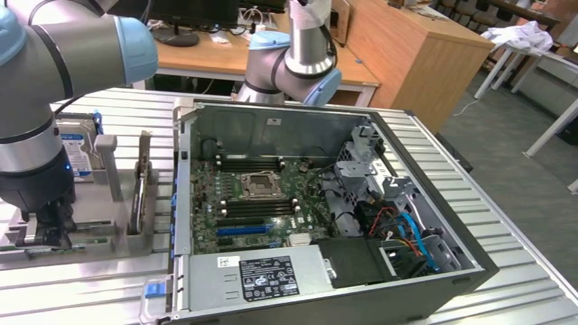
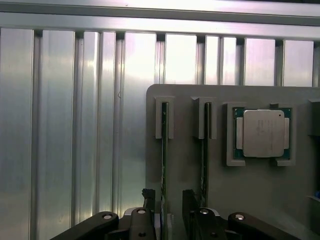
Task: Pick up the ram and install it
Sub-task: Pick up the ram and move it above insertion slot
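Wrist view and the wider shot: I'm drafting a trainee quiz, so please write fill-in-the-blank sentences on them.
The tool stands ___ astride one memory stick.
The gray holder carries ___ such sticks on edge.
The hard drive wears a ___ label.
Missing words: open, two, blue.

The ribbed metal table carries an open computer case and a grey parts holder.
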Robot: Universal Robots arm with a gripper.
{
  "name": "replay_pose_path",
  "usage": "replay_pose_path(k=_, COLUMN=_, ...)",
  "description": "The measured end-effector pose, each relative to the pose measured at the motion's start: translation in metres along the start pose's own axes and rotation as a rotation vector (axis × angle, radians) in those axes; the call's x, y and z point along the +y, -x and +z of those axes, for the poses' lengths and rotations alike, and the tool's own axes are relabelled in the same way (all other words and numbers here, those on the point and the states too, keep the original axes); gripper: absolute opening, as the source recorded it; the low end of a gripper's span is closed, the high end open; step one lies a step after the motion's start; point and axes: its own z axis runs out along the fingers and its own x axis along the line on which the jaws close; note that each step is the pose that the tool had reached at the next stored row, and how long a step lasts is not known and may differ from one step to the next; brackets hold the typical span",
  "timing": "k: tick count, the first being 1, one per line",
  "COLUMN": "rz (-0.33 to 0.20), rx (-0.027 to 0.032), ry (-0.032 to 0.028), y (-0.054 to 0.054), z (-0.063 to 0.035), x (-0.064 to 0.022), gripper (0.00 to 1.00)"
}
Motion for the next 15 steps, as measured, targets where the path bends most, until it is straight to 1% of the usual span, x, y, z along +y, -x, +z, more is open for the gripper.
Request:
replay_pose_path(k=7, rz=0.000, rx=-0.0002, ry=-0.0002, y=-0.0001, z=0.0004, x=-0.0010, gripper=0.36)
replay_pose_path(k=15, rz=0.000, rx=-0.0005, ry=-0.0002, y=-0.0008, z=0.0009, x=-0.0063, gripper=0.36)
